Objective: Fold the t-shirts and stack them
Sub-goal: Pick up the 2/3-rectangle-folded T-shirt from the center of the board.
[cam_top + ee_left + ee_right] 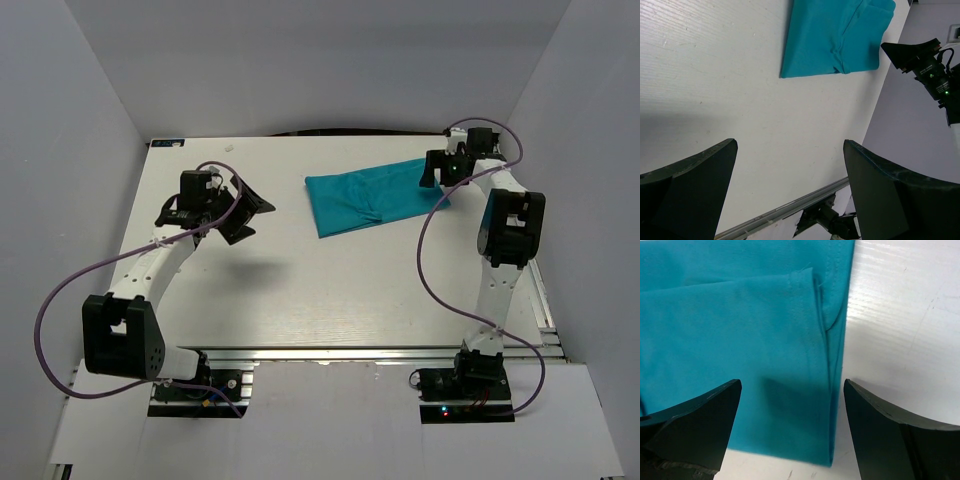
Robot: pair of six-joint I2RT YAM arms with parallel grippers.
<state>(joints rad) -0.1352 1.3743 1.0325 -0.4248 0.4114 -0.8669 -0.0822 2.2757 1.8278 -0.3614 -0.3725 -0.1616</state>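
Note:
The teal t-shirt [372,197] lies folded into a long strip on the far right part of the white table. It also shows in the left wrist view [835,35] and fills the right wrist view [740,340]. My right gripper [441,168] is open and hovers just above the shirt's right end, its fingers either side of the folded edge [790,390]. My left gripper [247,213] is open and empty over the table left of the shirt, well apart from it [790,150].
The white table [300,290] has a metal rail along its near edge [340,350]. Grey walls enclose the table on the left, back and right. Purple cables loop beside both arms.

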